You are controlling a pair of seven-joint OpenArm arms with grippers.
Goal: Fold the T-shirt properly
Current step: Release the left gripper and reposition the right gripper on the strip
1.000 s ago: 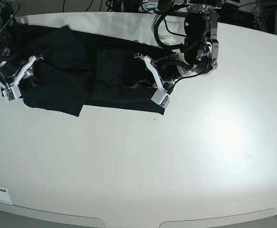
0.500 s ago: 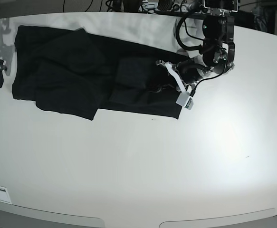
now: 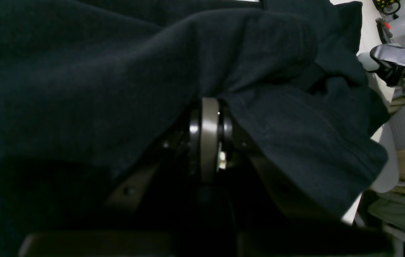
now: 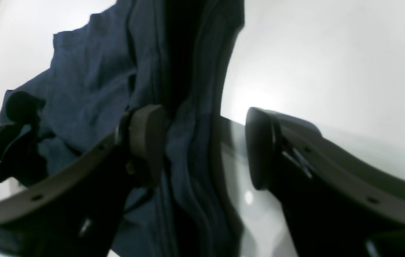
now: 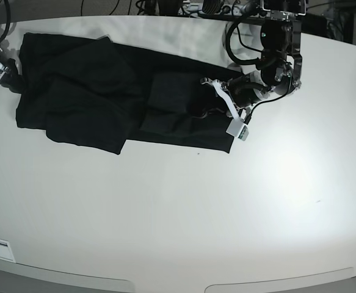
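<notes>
Overhead, T-shirt (image 5: 92,104) lies flat on table (image 5: 184,213); only wrist cams show left gripper (image 3: 208,117) clamped on cloth, right gripper (image 4: 202,146) spread at hem.

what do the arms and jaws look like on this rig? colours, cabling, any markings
Left arm: black housing, black cables looped outside, metal-grey joint. Left gripper: white jaws in the base view, small pale-green tip pad. Right gripper: dark curved jaws with rounded pads and small holes along them. No legible markings. Most of the right arm is out of frame.
</notes>
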